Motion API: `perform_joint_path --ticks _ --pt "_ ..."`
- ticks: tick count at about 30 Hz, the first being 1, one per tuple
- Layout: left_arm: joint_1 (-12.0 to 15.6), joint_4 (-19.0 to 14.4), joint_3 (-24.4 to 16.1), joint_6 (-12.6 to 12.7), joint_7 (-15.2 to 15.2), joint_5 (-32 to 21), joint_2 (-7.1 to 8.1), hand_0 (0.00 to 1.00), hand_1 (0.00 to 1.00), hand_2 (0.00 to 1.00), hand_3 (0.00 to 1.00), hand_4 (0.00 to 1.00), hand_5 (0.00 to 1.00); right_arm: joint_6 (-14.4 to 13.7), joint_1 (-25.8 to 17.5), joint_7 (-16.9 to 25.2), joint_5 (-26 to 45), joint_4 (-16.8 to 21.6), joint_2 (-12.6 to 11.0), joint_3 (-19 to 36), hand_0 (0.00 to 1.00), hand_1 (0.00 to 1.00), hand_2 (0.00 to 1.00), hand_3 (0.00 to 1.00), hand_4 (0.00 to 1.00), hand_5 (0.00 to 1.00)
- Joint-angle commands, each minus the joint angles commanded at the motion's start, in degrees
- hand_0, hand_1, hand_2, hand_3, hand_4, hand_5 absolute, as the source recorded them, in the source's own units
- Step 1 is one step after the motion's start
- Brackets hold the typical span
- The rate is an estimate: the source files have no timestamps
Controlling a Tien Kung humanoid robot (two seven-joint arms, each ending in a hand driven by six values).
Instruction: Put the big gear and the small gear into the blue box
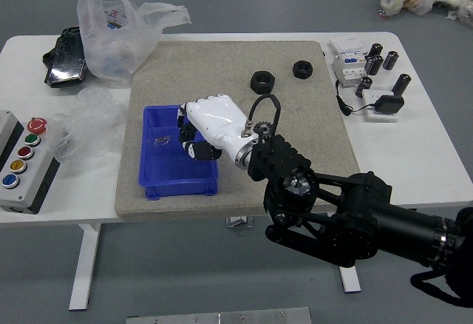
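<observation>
The blue box (179, 189) is on the beige mat, left of centre, with a small shiny metallic item (162, 140) inside. My right hand (194, 133), white on its back, reaches over the box's right side and hides part of its interior. Whether it holds anything cannot be made out. Beyond it on the mat lie two dark round pieces, a larger one (262, 82) and, to its right, a smaller one (302, 69); their teeth cannot be made out, so which gears they are is unclear.
Plastic bags (114, 39) and a black packet (68, 58) lie at the back left. A button panel (26, 161) stands at the left edge. On the right are white devices (349, 65), several black cylinders (390, 60) and a cable. The mat (222, 58) covers the middle.
</observation>
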Motion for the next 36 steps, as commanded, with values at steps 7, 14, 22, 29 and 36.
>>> perform_joint_path --ticks 7,14,22,29,36 --pt "0.00 -0.27 -0.46 -0.03 0.64 0.27 -0.14 0.750 0.603 0.565 0.714 0.735 0.539 0.83 0.31 -0.56 0.01 -1.22 1.33 -1.49 0.676 0.876 0.933 0.960 0.617 0.298" --pt "-0.06 -0.44 -0.12 0.00 0.89 -0.26 -0.40 0.750 0.603 0.565 0.713 0.734 0.539 0.00 0.11 -0.57 1.00 -0.85 1.19 -0.80 0.650 0.874 0.932 0.965 0.648 0.302" --pt "-0.07 -0.42 0.38 0.10 0.74 -0.86 -0.56 0.750 0.603 0.564 0.710 0.734 0.539 -3.89 -0.64 1.16 2.82 -3.23 -3.14 8.08 0.625 0.820 0.878 0.906 0.653 0.300" --pt "-0.06 -0.43 0.06 0.11 0.88 -0.58 -0.48 0.750 0.603 0.564 0.710 0.733 0.537 -3.57 -0.54 1.92 7.41 -11.74 -6.01 9.68 0.623 0.816 0.888 0.910 0.667 0.279" --pt "-0.30 -0.41 0.32 0.03 0.75 -0.74 -0.69 0.750 0.603 0.563 0.710 0.733 0.536 -2.11 -0.69 2.74 11.50 -18.96 -5.39 6.74 0.627 0.841 0.914 0.968 0.790 0.345"
